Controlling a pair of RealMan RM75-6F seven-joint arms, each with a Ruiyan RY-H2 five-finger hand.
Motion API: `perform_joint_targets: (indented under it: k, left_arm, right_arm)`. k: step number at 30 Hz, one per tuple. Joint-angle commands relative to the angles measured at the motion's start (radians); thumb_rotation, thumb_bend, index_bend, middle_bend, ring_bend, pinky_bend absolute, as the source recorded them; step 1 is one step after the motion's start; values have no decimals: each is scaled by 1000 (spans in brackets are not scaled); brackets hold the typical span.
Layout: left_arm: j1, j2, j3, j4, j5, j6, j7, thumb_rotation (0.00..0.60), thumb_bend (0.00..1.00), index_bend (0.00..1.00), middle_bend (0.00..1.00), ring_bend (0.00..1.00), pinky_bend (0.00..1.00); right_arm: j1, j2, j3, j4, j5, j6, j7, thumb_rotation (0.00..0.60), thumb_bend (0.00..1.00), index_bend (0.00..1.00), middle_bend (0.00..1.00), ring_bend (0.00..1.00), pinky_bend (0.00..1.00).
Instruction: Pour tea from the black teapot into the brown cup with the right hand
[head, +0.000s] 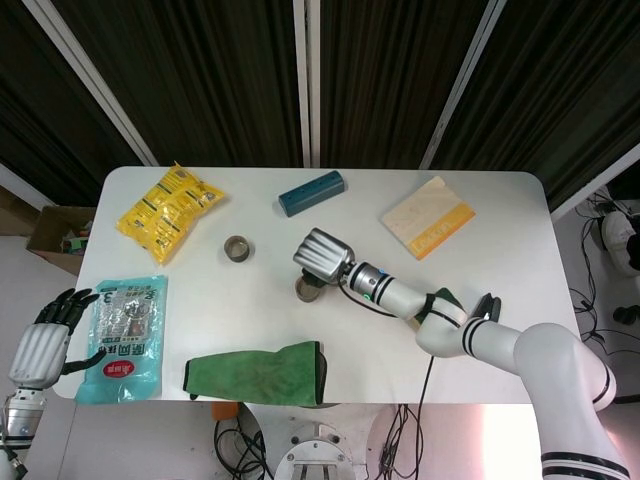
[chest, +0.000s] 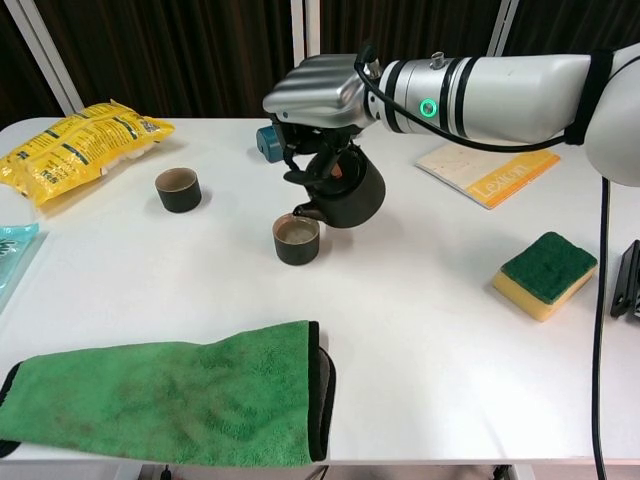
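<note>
My right hand grips the black teapot by its handle from above, holding it off the table. The pot's spout sits just above the far rim of a brown cup, which has liquid inside. In the head view the right hand covers the pot, and the cup peeks out below it. A second brown cup stands apart to the left, also seen as the cup in the head view. My left hand hangs off the table's left edge, fingers apart and empty.
A green towel lies along the front edge. A yellow-green sponge sits at the right and a book behind it. A blue box, a yellow packet and a teal packet lie around.
</note>
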Motion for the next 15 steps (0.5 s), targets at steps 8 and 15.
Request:
perform_joint_targets:
  k: [8,15]
  left_arm:
    - [-2,4,0,-8,2,1,7,600,87,174,127,94,205]
    - [-4,5,1,-17,5,0,18,600,87,174,126,94,205]
  right_arm:
    - [-34,52,36,-53,33,44,69,600,477,1000,1000,954,808]
    - [-91,96,66,-111,68,114,161,600,477,1000,1000,954,808]
